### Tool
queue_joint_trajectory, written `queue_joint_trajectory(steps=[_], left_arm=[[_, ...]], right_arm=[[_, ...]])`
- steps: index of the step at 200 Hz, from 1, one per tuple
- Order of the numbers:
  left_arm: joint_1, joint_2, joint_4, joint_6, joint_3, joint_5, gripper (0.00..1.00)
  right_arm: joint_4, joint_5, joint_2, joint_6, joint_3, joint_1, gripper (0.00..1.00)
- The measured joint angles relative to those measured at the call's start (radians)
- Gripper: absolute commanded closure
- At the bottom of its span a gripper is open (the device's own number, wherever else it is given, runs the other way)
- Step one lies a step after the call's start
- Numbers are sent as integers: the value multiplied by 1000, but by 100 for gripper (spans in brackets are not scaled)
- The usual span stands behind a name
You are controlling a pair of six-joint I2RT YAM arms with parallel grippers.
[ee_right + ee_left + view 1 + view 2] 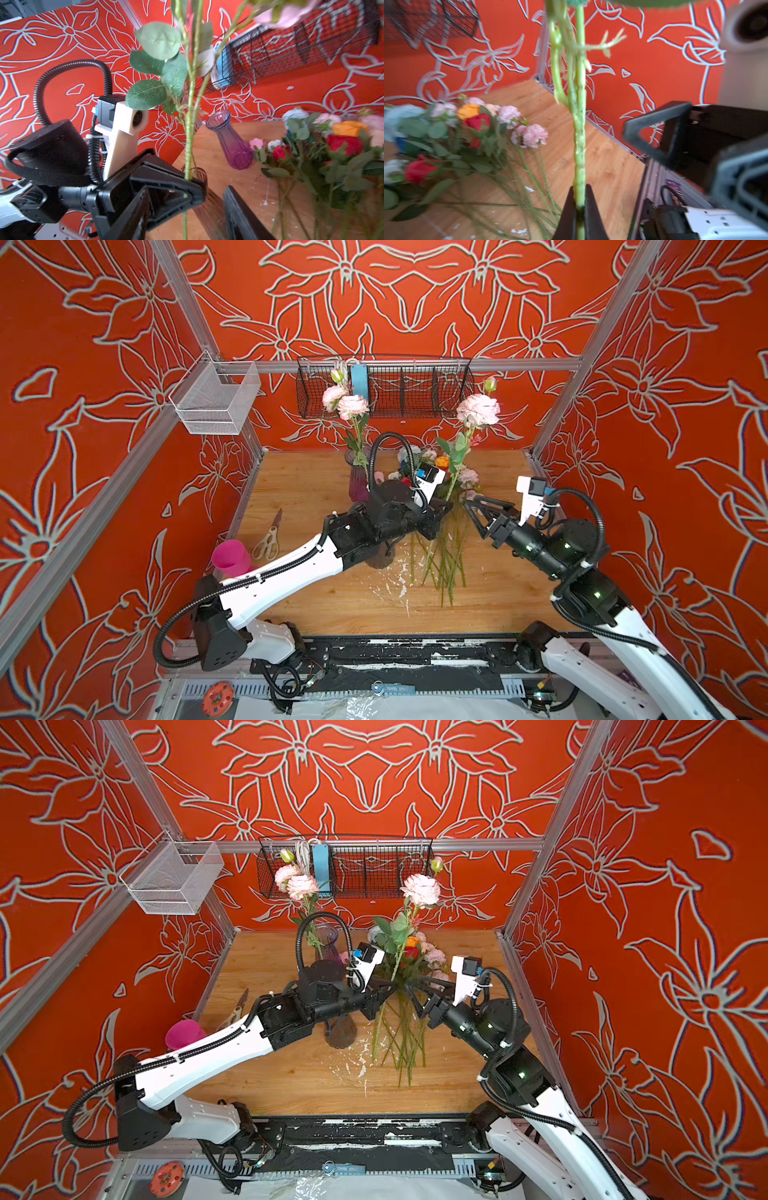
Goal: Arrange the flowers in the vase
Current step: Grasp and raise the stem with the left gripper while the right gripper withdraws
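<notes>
Seeming light but top-heavy, the peony [478, 410] is clamped low on its stem [579, 135] by the left jaws. The right jaws are held apart.

- Orange-red walls [415, 302] printed with large flowers outlined in grey-white close the cell on three sides.
- Silver aluminium frame rails [519, 364] run up the corners and across the rear wall.
- A black wire basket [415, 393] hangs from the rear rail — a white mesh basket [216, 406] from the left one.
- The light-brown wooden tabletop [299, 481] shows white flecks near its middle, and the light is bright and even.
</notes>
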Motion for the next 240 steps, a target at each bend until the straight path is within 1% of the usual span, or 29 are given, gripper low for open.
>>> queue_joint_trajectory(steps=[28, 46, 68, 89, 111, 132, 184, 205, 232, 240], left_arm=[[0, -106, 7, 139, 0, -131, 100], [0, -181, 90, 266, -30, -212, 100], [11, -230, 201, 397, -81, -288, 100], [52, -214, 243, 460, -98, -306, 100], [128, -185, 256, 462, -127, -293, 100], [173, -175, 258, 446, -171, -285, 100], [181, -180, 281, 354, -317, -274, 100], [181, -195, 280, 320, -385, -271, 100], [182, -225, 275, 279, -436, -279, 100], [182, -239, 277, 270, -451, -282, 97]], right_arm=[[-66, 153, -115, -29, -16, 0, 37], [-97, 227, -145, -41, -33, 0, 37], [-129, 271, -136, -45, -57, 0, 37], [-153, 282, -108, -45, -60, 0, 37], [-162, 286, -90, -45, -60, 0, 38], [-166, 293, -90, -45, -63, 0, 38], [-174, 315, -97, -42, -106, 0, 37], [-184, 316, -90, -40, -113, 0, 37], [-188, 320, -82, -31, -124, 0, 37], [-188, 321, -81, -26, -131, 0, 37]])
